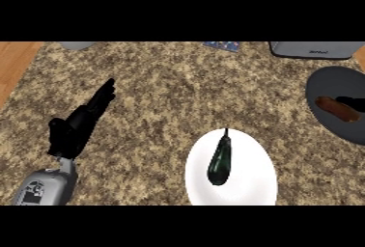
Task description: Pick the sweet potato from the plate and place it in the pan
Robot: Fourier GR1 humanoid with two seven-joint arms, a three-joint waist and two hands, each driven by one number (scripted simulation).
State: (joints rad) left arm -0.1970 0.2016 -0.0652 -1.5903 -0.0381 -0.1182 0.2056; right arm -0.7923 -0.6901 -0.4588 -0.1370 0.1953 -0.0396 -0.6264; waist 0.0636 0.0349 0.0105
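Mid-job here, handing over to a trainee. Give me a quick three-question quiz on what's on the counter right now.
1. True or false: the sweet potato lies on the white plate.
2. What lies on the plate? A) an orange carrot B) a dark green vegetable C) nothing
3. Fill in: the left hand, over the counter at the view's left, has straight fingers and is ____.

Key: 1 false, it lies in the dark pan at the right. 2 B. 3 open.
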